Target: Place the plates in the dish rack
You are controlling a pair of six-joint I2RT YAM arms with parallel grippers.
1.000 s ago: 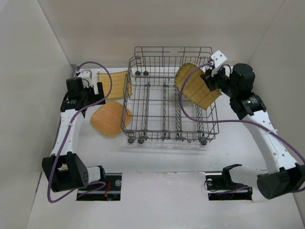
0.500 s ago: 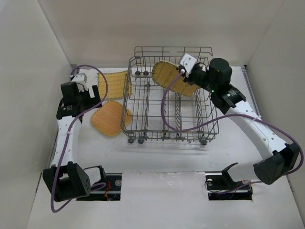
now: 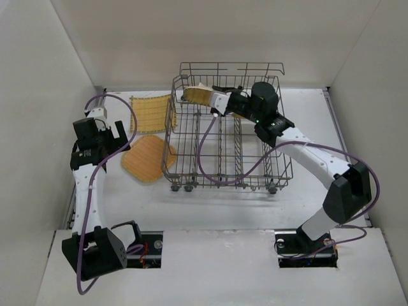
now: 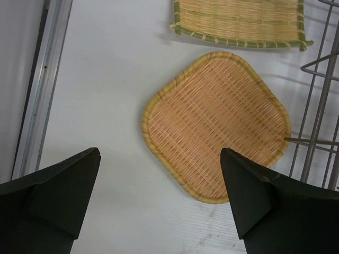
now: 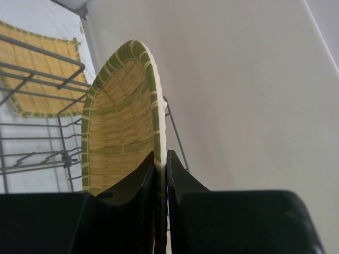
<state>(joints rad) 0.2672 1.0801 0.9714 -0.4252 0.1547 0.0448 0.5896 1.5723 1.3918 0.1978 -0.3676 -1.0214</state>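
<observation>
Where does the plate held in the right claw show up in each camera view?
Top external: held plate, edge-on at the dish rack's back left, in the right claw.
Left wrist: not in it.
Right wrist: plate centre-left, upright in the claw's grip.
Shared landmark: the flat striped plate outside the rack, upper left in top external, top edge in left wrist, left edge in right wrist.

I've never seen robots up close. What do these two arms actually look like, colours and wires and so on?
Both the left arm and right arm have smooth white links joined by chunky black joint housings. A purple cable loops loosely along each. The left tool and right tool each end in two matte black, wedge-shaped fingers. I see no legible markings.
</observation>
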